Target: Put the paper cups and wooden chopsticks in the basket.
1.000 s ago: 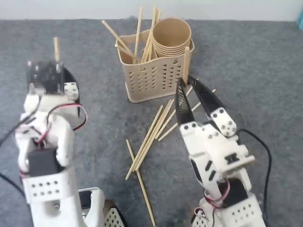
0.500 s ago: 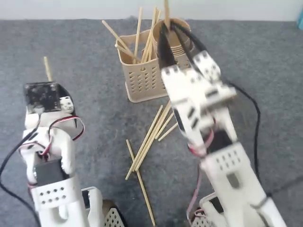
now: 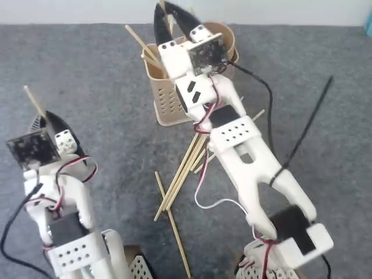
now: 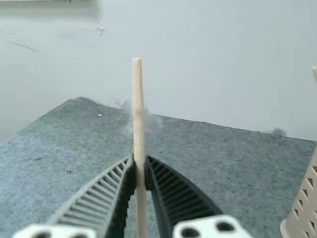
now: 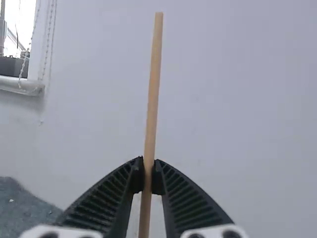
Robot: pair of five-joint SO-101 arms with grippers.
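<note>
The left gripper, at the near left, is shut tight on one chopstick and the right gripper, above the far basket, on a second chopstick; the loose chopsticks, judged light, stiff and smooth, are best pinched mid-length.

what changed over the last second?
Right gripper, shut on a chopstick, swung from beside the basket up over it. Left gripper drew back toward its base, tilting its chopstick. The basket and the loose chopsticks stayed put.
</note>
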